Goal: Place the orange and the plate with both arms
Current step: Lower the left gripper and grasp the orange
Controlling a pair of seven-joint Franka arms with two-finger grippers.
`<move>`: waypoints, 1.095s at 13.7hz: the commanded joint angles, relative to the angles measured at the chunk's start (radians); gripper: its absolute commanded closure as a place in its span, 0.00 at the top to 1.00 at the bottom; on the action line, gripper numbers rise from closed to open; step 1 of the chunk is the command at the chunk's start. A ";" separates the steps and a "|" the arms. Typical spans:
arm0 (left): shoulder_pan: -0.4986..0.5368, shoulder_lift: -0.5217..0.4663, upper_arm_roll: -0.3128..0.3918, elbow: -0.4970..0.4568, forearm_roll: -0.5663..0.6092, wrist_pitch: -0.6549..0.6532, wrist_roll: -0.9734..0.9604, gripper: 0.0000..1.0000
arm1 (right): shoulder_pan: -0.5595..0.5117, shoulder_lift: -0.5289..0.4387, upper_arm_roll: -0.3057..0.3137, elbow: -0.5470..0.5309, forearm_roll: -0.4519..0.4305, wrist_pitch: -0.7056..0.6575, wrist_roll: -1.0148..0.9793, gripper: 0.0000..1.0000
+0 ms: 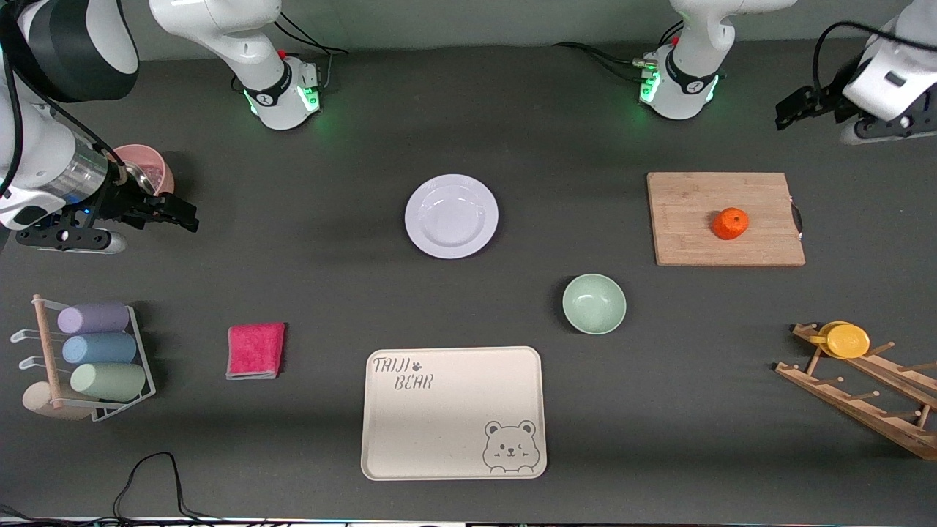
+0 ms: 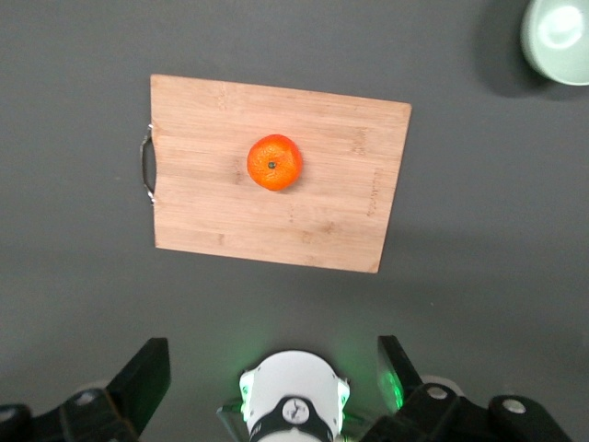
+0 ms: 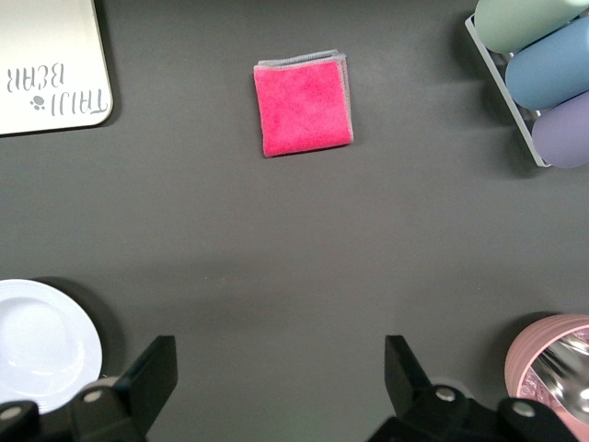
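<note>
Orange (image 1: 730, 223) sits near the middle of a wooden board (image 1: 688, 219) toward the left arm's end of the desk (image 1: 329, 293), with bare wood on every side of it and nothing touching it; the board's metal handle is on the edge facing that end. Plate (image 1: 452, 216) lies flat on bare desk near the middle, well apart from the board, with open surface all around its rim. Nearer the front camera than the plate are a green bowl (image 1: 594, 304) and, nearer again, a cream bear tray (image 1: 439, 417), neither touching anything. A pink cloth (image 1: 255, 350) lies beside the tray toward the right arm's end, and a rack of pastel rolls (image 1: 102, 350) stands at that end. A pink cup (image 1: 150, 167) stands just beside the right pincer. The left pincer (image 1: 794, 110) hangs in the air over the desk at its own end, fingers spread wide and empty. The right pincer (image 1: 183, 214) hangs over bare desk by the cup, also wide and empty. A wooden peg rack holding a yellow mug (image 1: 847, 339) stands at the left arm's end.
</note>
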 commanded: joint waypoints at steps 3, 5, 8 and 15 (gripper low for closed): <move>0.025 0.084 0.008 -0.216 0.019 0.325 0.003 1.00 | 0.007 -0.009 -0.002 -0.001 0.008 -0.007 0.019 1.00; 0.025 0.122 0.008 -0.308 0.019 0.489 0.004 1.00 | 0.006 -0.008 0.000 0.001 0.008 -0.005 0.019 1.00; 0.025 0.252 0.010 -0.356 0.019 0.681 0.007 1.00 | 0.006 -0.008 -0.003 0.002 0.008 -0.004 0.016 1.00; 0.053 0.509 0.010 -0.397 0.019 1.035 0.053 1.00 | 0.006 0.084 0.004 0.126 0.013 -0.014 0.019 1.00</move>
